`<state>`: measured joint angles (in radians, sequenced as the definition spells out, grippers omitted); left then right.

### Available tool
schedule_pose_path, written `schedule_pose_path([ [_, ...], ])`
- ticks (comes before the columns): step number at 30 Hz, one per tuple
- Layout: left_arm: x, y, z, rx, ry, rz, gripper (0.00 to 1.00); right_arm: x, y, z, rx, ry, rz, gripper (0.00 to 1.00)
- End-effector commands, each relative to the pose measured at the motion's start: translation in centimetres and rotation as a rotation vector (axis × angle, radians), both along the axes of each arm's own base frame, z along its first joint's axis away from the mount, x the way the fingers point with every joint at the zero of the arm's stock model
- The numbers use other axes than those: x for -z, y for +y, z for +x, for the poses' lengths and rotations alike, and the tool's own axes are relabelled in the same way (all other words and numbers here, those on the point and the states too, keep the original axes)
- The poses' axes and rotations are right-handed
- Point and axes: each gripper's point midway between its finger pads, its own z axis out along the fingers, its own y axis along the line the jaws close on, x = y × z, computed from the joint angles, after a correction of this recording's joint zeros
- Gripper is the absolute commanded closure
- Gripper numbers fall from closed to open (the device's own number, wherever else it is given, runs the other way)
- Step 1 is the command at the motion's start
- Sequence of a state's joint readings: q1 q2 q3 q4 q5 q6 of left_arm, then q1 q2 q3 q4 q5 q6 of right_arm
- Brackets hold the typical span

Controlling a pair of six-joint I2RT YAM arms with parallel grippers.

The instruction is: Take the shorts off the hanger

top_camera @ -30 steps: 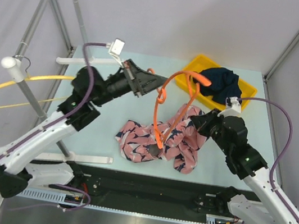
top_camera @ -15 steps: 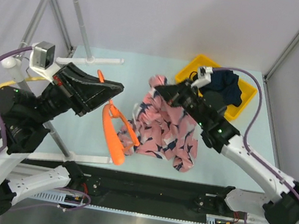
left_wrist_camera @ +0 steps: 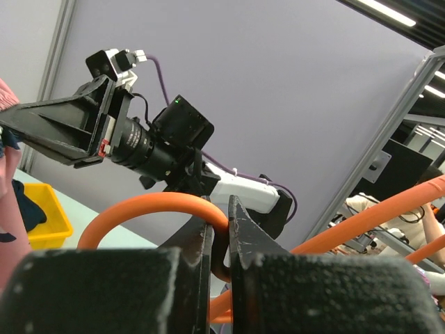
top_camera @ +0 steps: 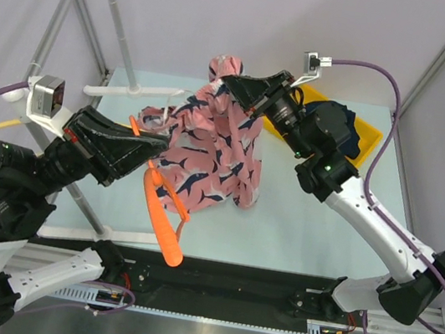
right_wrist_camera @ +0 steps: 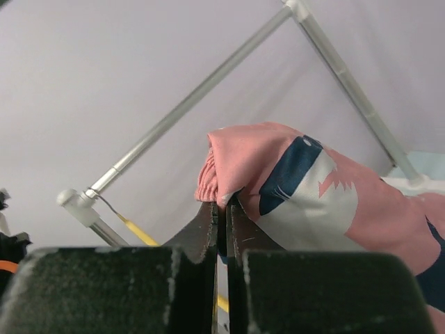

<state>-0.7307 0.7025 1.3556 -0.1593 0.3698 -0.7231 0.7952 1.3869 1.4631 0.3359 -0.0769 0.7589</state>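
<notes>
Pink shark-print shorts [top_camera: 213, 144] hang pinched in the right tool [top_camera: 225, 78] toward the far edge; we see the left tool [top_camera: 161, 143] pinching the orange hanger [top_camera: 160, 216], slanted toward the near edge.

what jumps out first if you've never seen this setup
The pink shorts hang mid-air at centre, pinched at the top by the right gripper. Just left, the left gripper clamps an orange hanger that dangles below it. At far right, navy shorts lie in a yellow bin.
</notes>
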Motion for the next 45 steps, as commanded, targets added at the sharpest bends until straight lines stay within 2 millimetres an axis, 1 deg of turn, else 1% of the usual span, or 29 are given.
schedule_pose_path([
  [1,-0.1,0.3,0.1,-0.017,-0.013,-0.007,1.0,0.7,-3.2,0.2,0.093,0.002,-0.125,1.0],
  [4,-0.2,0.1,0.0,-0.002,-0.014,-0.017,1.0,4.2,-4.8,0.0,0.108,0.067,-0.236,1.0],
  [5,-0.2,0.0,0.0,0.002,-0.018,-0.019,1.0,7.2,-5.5,-0.3,0.111,0.134,-0.311,1.0],
  [7,0.1,-0.3,0.2,0.007,-0.009,-0.015,1.0,9.6,-6.7,-0.7,0.128,0.173,-0.386,1.0],
  [8,0.2,-0.4,0.2,0.011,-0.009,-0.014,1.0,13.0,-7.3,-1.1,0.129,0.239,-0.47,1.0],
  [9,0.4,-0.5,0.3,0.016,-0.005,-0.011,1.0,13.2,-8.5,-1.8,0.153,0.232,-0.49,1.0],
  [10,0.5,-0.7,0.3,0.021,-0.003,-0.008,1.0,14.6,-9.2,-2.2,0.166,0.258,-0.524,1.0],
  [11,0.5,-0.7,0.3,0.024,-0.003,-0.008,1.0,17.2,-10.4,-2.8,0.185,0.315,-0.586,1.0],
  [13,0.7,-0.8,0.4,0.025,-0.002,-0.005,1.0,18.0,-12.9,-4.0,0.248,0.338,-0.605,1.0],
  [15,0.9,-0.9,0.4,0.027,0.002,0.001,1.0,20.4,-15.2,-4.7,0.316,0.411,-0.66,1.0],
  [16,1.0,-1.0,0.5,0.025,0.002,0.004,0.99,19.8,-16.4,-5.5,0.343,0.413,-0.629,1.0],
  [17,1.1,-1.0,0.5,0.024,0.001,0.004,0.99,20.5,-17.3,-5.8,0.372,0.438,-0.635,1.0],
  [19,1.3,-1.1,0.8,0.018,0.002,0.003,1.0,20.8,-18.0,-6.3,0.385,0.445,-0.61,1.0],
  [22,1.4,-1.2,1.0,0.017,0.008,0.001,1.0,21.2,-16.6,-6.0,0.339,0.414,-0.611,1.0],
  [24,1.4,-1.3,0.9,0.023,0.006,0.006,1.0,22.2,-14.3,-5.2,0.28,0.407,-0.648,1.0],
  [27,1.6,-1.1,1.1,0.011,0.02,0.009,0.99,23.8,-9.7,-4.2,0.191,0.382,-0.685,1.0],
  [28,1.7,-1.0,1.0,0.007,0.018,0.011,1.0,24.1,-8.3,-4.2,0.16,0.374,-0.685,1.0],
  [29,1.8,-1.0,1.1,0.003,0.024,0.012,1.0,23.5,-6.2,-4.5,0.107,0.338,-0.649,1.0],
  [30,1.7,-0.7,1.0,-0.002,0.024,0.008,1.0,25.1,-4.3,-4.2,0.067,0.366,-0.664,1.0],
  [32,1.7,-0.6,0.8,-0.006,0.022,0.01,1.0,25.1,-1.0,-4.9,-0.014,0.346,-0.621,1.0],
  [34,1.7,-0.5,1.0,-0.015,0.026,0.016,1.0,27.4,1.8,-5.4,-0.091,0.387,-0.629,1.0],
  [36,1.8,-0.5,1.1,-0.021,0.027,0.019,1.0,27.4,4.5,-6.4,-0.175,0.366,-0.593,1.0],
  [37,1.8,-0.6,1.2,-0.023,0.03,0.017,1.0,29.5,5.7,-6.2,-0.197,0.401,-0.616,1.0],
  [39,2.1,-0.9,1.4,-0.015,0.041,0.021,0.99,30.4,7.3,-6.1,-0.249,0.415,-0.609,1.0],
  [40,2.1,-1.1,1.5,-0.003,0.044,0.019,0.99,32.5,8.1,-5.8,-0.266,0.453,-0.643,1.0],
  [42,2.4,-1.4,1.6,0.005,0.052,0.023,1.0,34.2,8.9,-6.2,-0.326,0.483,-0.674,0.96],
  [43,2.4,-1.5,1.6,0.008,0.056,0.027,1.0,35.4,9.3,-6.1,-0.344,0.501,-0.693,0.92],
  [44,2.4,-1.4,1.6,0.007,0.055,0.025,1.0,35.8,9.5,-6.5,-0.371,0.507,-0.702,0.81],
  [45,2.4,-1.4,1.6,0.003,0.053,0.029,1.0,36.3,9.4,-6.4,-0.369,0.516,-0.716,0.74],
])
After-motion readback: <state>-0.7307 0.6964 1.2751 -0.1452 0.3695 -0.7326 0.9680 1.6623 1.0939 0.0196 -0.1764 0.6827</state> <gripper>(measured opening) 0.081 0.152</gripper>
